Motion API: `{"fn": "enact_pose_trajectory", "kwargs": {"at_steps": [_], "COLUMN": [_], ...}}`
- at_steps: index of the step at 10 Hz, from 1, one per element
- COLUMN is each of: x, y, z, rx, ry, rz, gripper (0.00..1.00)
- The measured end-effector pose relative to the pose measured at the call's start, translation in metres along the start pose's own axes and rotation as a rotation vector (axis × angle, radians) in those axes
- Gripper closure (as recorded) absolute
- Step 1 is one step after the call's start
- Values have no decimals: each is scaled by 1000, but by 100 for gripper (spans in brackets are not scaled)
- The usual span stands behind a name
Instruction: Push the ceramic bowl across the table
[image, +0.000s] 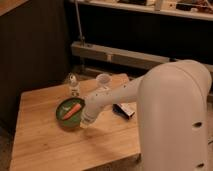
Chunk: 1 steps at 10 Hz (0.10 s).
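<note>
One white arm reaches across the bench (45, 145), its gripper (86, 120) low at the right rim of the green bowl (70, 111). The bowl sits left of centre, holding an orange piece (71, 110). A white cup (103, 80) and small bottle (74, 85) stand behind.
</note>
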Motion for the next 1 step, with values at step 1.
{"fn": "enact_pose_trajectory", "kwargs": {"at_steps": [1], "x": [1], "y": [0], "z": [0], "rx": [0], "ry": [1], "rz": [1], "gripper": [90]}}
